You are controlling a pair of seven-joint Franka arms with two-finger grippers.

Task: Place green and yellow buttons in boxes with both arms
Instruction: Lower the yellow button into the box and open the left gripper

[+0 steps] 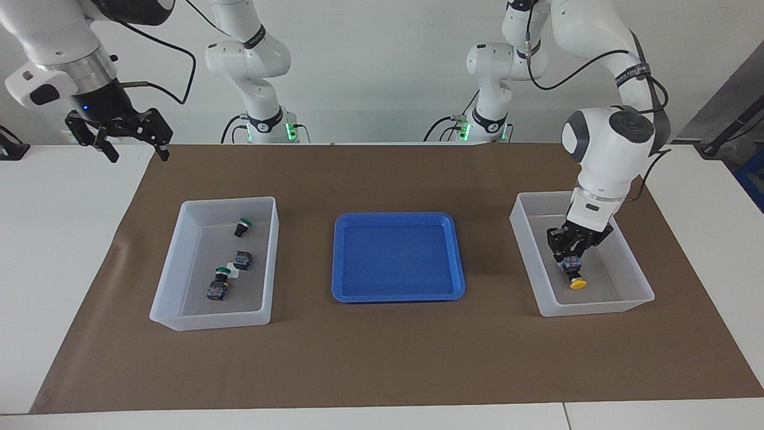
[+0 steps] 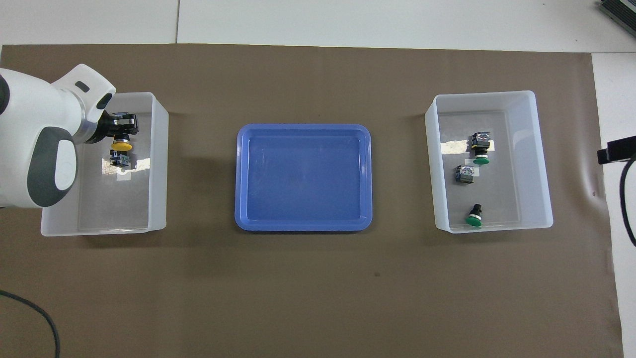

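Observation:
My left gripper point(image 1: 572, 249) is down inside the box point(image 1: 634, 258) at the left arm's end. It is shut on a yellow button point(image 1: 571, 261), right over a second yellow button lying there. One yellow cap point(image 1: 576, 284) shows, and I cannot tell which button it belongs to. The overhead view shows the gripper point(image 2: 122, 123), a yellow cap point(image 2: 121, 145), a button body point(image 2: 119, 160) and this box point(image 2: 158, 164). My right gripper point(image 1: 119, 138) is open and empty, high over the table's edge. The other box point(image 1: 169, 272) holds two green buttons point(image 1: 242, 227) point(image 1: 243, 259) point(image 1: 218, 286) and a loose button body with no cap.
A shallow blue tray point(image 1: 398, 294) lies mid-table between the boxes, and shows in the overhead view point(image 2: 303, 128). A brown mat point(image 1: 382, 358) covers the table. The box with the green buttons point(image 2: 542, 159) also shows there. A black part of the right hand point(image 2: 616, 149) shows at that view's edge.

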